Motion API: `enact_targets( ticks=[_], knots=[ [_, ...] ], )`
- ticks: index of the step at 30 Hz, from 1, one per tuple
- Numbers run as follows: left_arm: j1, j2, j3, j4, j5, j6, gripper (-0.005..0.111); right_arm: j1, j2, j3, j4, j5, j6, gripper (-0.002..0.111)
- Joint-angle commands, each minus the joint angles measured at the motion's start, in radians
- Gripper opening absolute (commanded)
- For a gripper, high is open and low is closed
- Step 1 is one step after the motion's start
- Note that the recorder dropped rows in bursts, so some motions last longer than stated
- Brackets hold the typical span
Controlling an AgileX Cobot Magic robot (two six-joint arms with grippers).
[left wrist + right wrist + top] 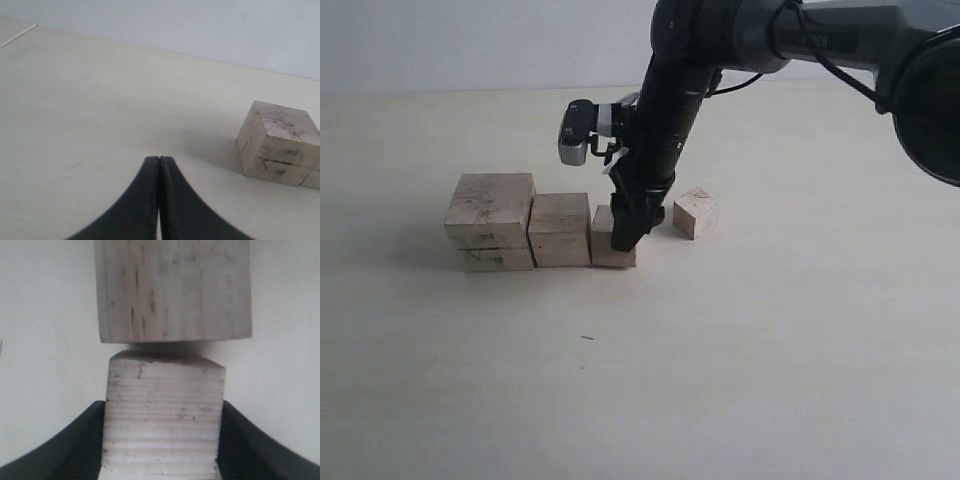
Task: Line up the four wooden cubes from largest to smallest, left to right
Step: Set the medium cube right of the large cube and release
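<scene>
Three wooden cubes stand in a row on the table: the largest cube [490,220], with a seam and dark speckles, at the left, then the second cube [560,228], then the third cube [608,243]. My right gripper [625,235] comes down on the third cube [164,415], a finger pressed to each side, with the second cube [172,290] just beyond it. The smallest cube [695,212] sits apart to the right, turned at an angle. My left gripper [159,160] is shut on nothing, high over bare table, with the largest cube [280,145] ahead of it.
The pale table [650,380] stretches wide in front of the row. The right arm [670,90] reaches down from the upper right, its wrist camera [582,130] jutting left above the second cube. A pale wall lies behind.
</scene>
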Motion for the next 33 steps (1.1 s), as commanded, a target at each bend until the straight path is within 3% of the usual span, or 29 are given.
enact_targets(
  ticks=[1, 33],
  knots=[
    [-0.005, -0.005, -0.001, -0.001, -0.005, -0.002, 0.0, -0.001, 0.026, -0.001, 0.027, -0.03, -0.044, 0.0],
    [-0.005, -0.005, -0.001, -0.001, -0.005, -0.002, 0.0, -0.001, 0.063, -0.001, 0.043, -0.103, -0.077, 0.0]
  ],
)
